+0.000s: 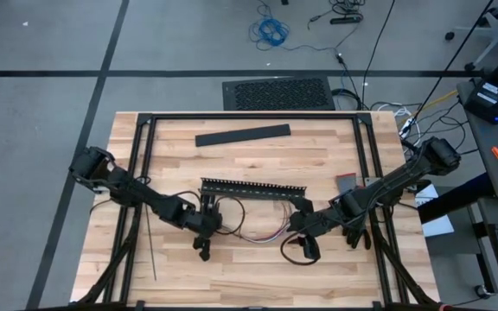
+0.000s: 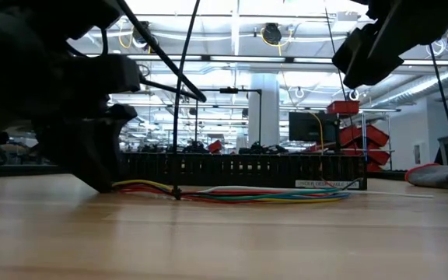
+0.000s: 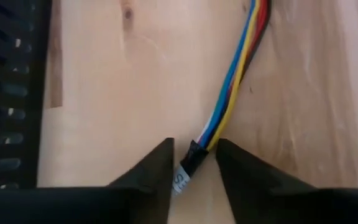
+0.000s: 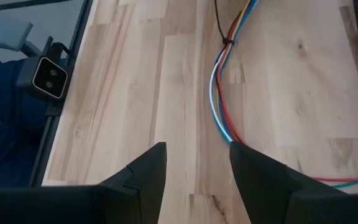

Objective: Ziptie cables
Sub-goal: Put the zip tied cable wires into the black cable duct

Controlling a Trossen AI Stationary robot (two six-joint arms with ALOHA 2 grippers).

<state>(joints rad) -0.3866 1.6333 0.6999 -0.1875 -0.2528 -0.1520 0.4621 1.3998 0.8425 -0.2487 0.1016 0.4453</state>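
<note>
High cam overhead, low cam tabletop, wrist cams close; all share cables (image 1: 253, 231)
</note>
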